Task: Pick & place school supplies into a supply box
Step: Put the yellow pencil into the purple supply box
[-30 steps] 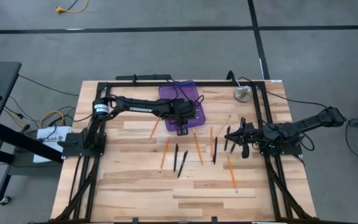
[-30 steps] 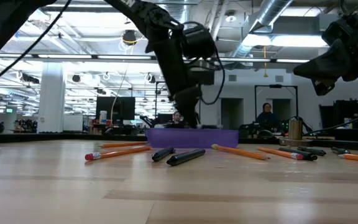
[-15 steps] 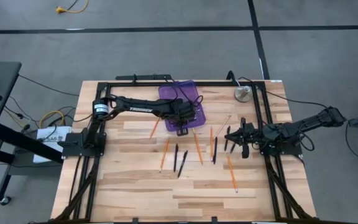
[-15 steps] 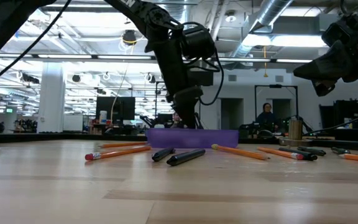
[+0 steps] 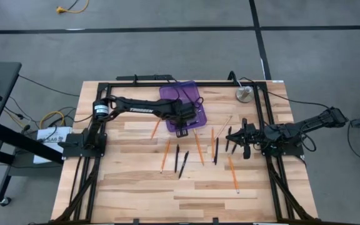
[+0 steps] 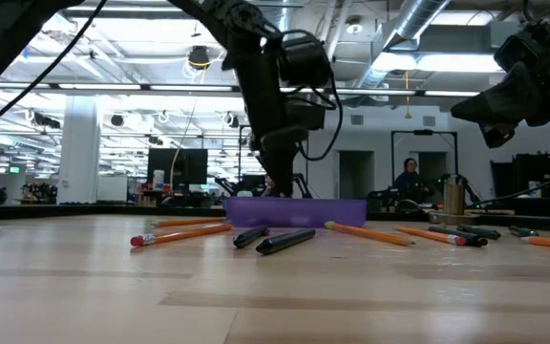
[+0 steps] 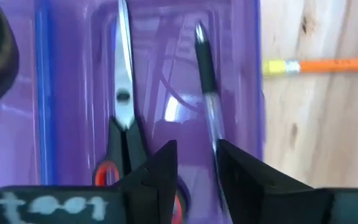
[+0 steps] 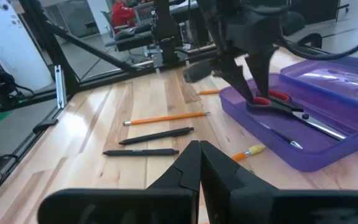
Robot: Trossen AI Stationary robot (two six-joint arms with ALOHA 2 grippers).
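Hovering over the supply box [image 5: 184,100], your left gripper [image 7: 194,163] now stands narrowly open and empty — pen [image 7: 207,93] and scissors [image 7: 123,99] lie inside; right gripper [image 8: 199,163] waits closed.

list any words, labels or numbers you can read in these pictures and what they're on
White lettering on the left arm, high view: too small to read.
White marks on the left gripper, its own wrist view: blurred, unreadable.
Print on the white sheet beside the table: too small to read.
Nothing readable on the pencils, pens, scissors or purple box.
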